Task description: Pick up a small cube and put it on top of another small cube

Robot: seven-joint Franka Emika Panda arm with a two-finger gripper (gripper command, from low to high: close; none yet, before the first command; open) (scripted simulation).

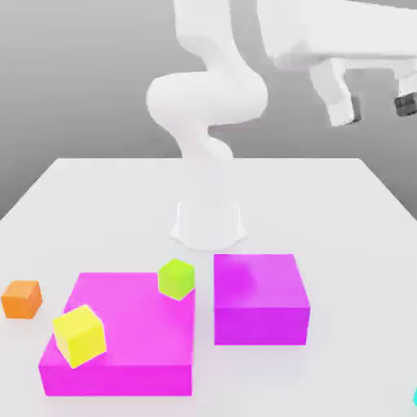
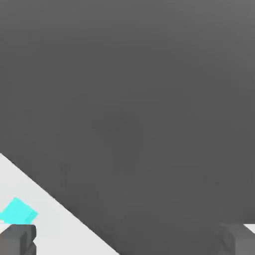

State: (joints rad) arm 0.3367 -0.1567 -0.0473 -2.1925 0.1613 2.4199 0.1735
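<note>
Gripper [image 1: 376,107] spread wide, empty, high above the table [image 1: 342,212]; you have yet to grasp the cyan cube [image 2: 18,211] and stack it on the yellow cube [image 1: 80,335].

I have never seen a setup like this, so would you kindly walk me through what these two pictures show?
This is a computer simulation of a white robot arm standing on a white table. The exterior view looks at the scene from off the arm; the hand view comes from a camera on the hand, looking past the fingertips.

The arm ends in a two-finger pincer, raised high above the table, open and holding nothing.

On the table lie two flat magenta blocks. A yellow cube and a lime-green cube sit on the one at the exterior view's left. An orange cube rests on the table beside it. A cyan cube lies on the table near the hand.
</note>
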